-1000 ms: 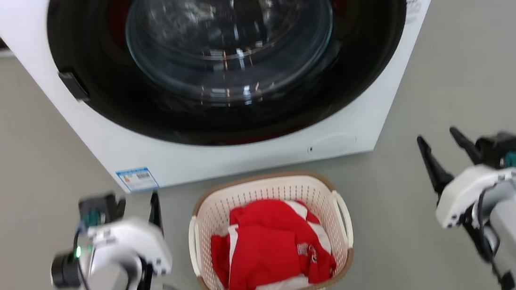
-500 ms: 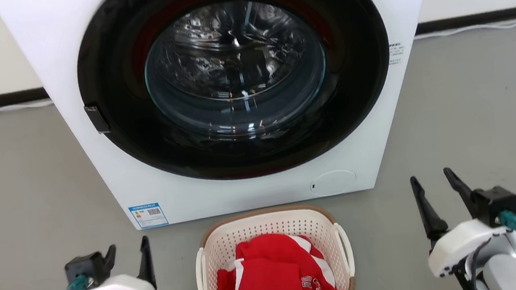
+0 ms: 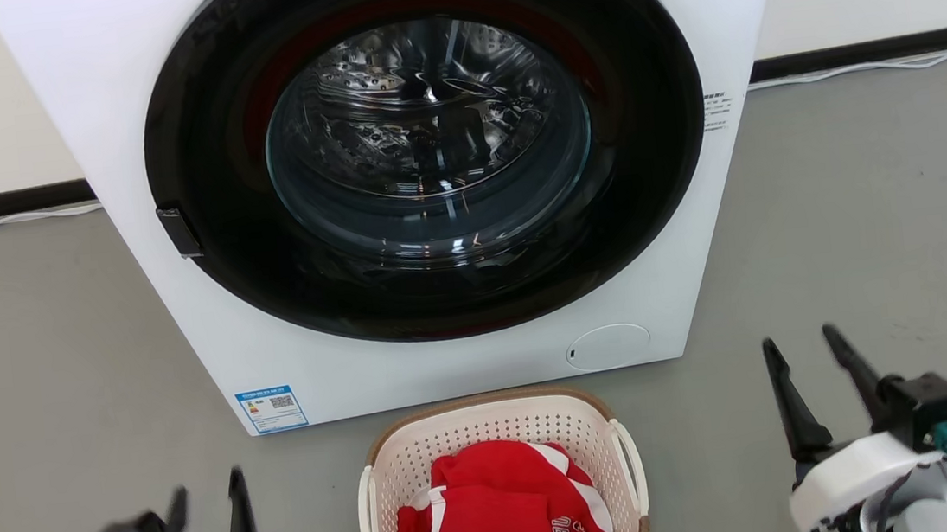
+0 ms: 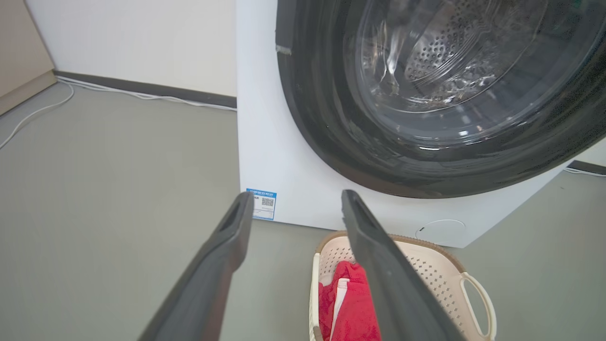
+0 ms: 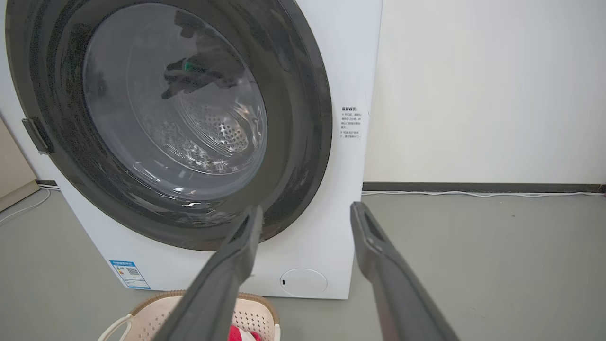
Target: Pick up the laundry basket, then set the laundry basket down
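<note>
The laundry basket stands on the grey floor just in front of the washing machine; it is cream, perforated, with a brown rim and white side handles. Red and white clothes lie inside it. My left gripper hovers open to the basket's left, apart from it and holding nothing. My right gripper is open well off to the basket's right, also holding nothing. In the left wrist view the basket lies below and right of the open left gripper. In the right wrist view the basket's rim shows lower left of the open right gripper.
A white front-loading washing machine with a closed dark round glass door stands right behind the basket. White cables run along the dark skirting at the wall. Bare grey floor stretches on both sides of the machine.
The whole head picture has shifted, so the camera has moved: machine and basket now sit lower in it. Both grippers stay open and apart from the basket.
</note>
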